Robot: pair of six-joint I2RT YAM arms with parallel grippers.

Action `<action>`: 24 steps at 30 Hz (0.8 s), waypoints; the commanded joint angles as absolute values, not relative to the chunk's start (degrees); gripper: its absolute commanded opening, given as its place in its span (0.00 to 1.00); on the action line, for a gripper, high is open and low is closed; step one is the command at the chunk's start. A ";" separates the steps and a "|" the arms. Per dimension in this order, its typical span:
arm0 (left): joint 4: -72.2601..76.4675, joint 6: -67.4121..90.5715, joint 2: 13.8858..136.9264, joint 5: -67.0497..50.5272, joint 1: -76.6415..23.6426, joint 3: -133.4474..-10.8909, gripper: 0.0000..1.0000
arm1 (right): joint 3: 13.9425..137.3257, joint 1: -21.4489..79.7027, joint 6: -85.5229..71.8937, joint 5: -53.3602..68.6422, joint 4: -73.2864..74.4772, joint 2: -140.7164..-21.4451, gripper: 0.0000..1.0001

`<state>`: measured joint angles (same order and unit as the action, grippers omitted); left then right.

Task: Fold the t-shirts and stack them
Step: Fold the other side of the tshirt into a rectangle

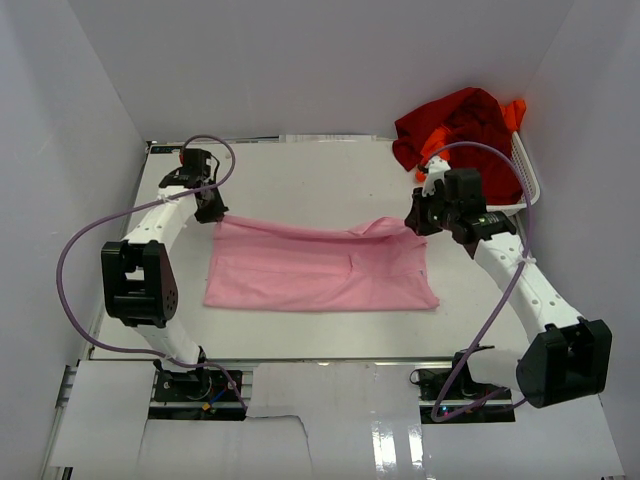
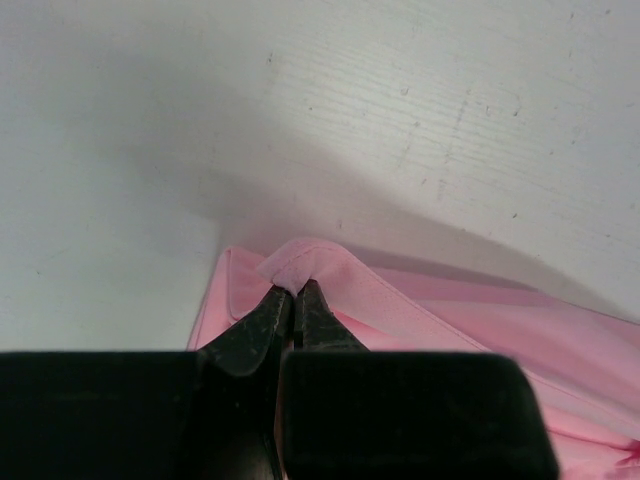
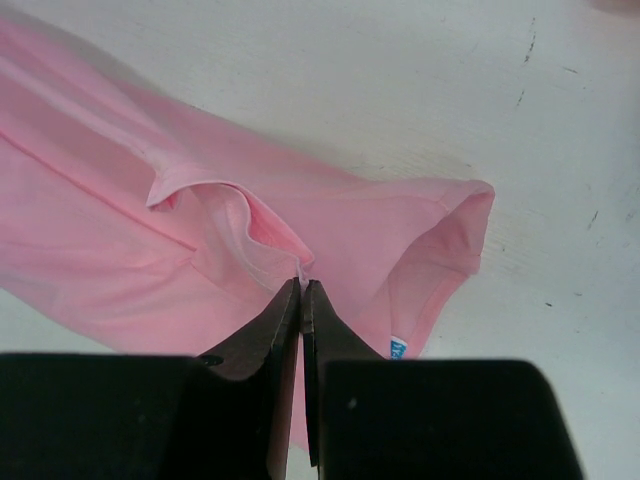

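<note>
At the left, clenched on the far left corner of the pink shirt (image 1: pixel 320 270) with the left gripper (image 1: pixel 211 211), a small fold of cloth nipped between the tips. Spread across the middle of the white table (image 1: pixel 300 170), mostly flat, near edge toward the arm bases. At the right, clenched on the far right corner of the same shirt with the right gripper (image 1: pixel 416 222), just beside a gaping opening in the cloth. Far right, heaped on the white basket (image 1: pixel 529 168): dark red shirt (image 1: pixel 455 125), with orange shirt (image 1: pixel 515 112) peeking out beside it.
</note>
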<state>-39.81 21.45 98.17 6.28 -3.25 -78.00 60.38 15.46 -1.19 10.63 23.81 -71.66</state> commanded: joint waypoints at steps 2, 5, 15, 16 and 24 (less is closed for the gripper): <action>-38.50 21.44 94.40 4.75 -3.52 -76.20 0.00 | 57.66 16.17 -2.37 10.63 24.17 -68.30 0.08; -38.41 21.71 93.69 4.92 -3.52 -74.45 0.00 | 55.03 16.79 -3.25 10.11 24.34 -66.37 0.08; -38.41 21.62 90.44 5.01 -3.52 -69.26 0.00 | 47.38 18.19 -6.76 9.76 26.54 -62.67 0.08; -38.41 21.62 90.09 4.92 -3.52 -68.56 0.00 | 46.76 18.28 -7.38 9.76 26.72 -61.71 0.08; -38.76 20.57 87.89 3.52 -3.69 -66.27 0.00 | 43.16 18.46 -9.66 9.40 31.28 -58.54 0.08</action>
